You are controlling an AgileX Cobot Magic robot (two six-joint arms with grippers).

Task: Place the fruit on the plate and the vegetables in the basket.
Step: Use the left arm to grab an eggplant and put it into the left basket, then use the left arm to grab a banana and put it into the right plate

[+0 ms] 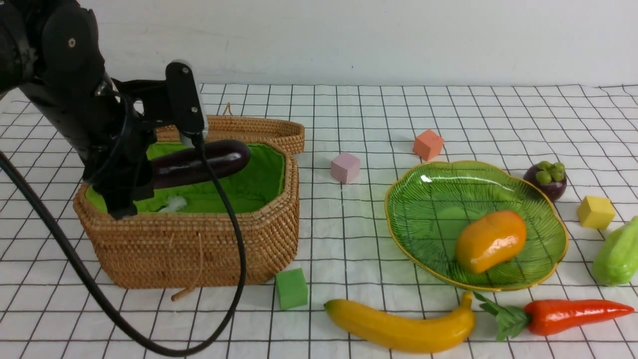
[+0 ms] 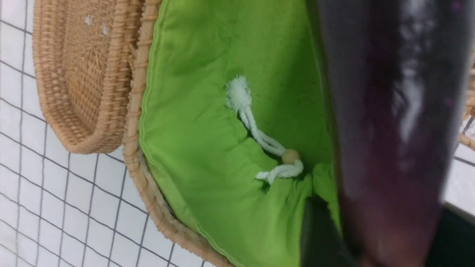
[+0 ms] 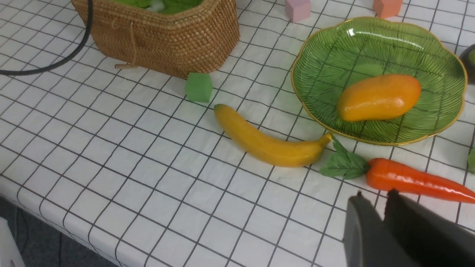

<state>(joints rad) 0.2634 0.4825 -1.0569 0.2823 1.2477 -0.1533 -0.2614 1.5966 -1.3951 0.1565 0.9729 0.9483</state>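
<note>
Gourd (image 1: 616,253) cut off @ R edge, front view; eggplant (image 2: 393,111) blurry, cropped, L wrist view

A plain pale wall (image 1: 349,45) rises behind the white surface (image 3: 156,148) with its dark grid lines; beyond its near edge, dark grey floor (image 3: 44,230) shows

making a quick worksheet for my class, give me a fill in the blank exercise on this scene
The mango rests on the green ____.
The left gripper has the ____ over the open basket.
The banana lies on the table beside the leafy end of the ____.

Missing words: plate; eggplant; carrot
</note>
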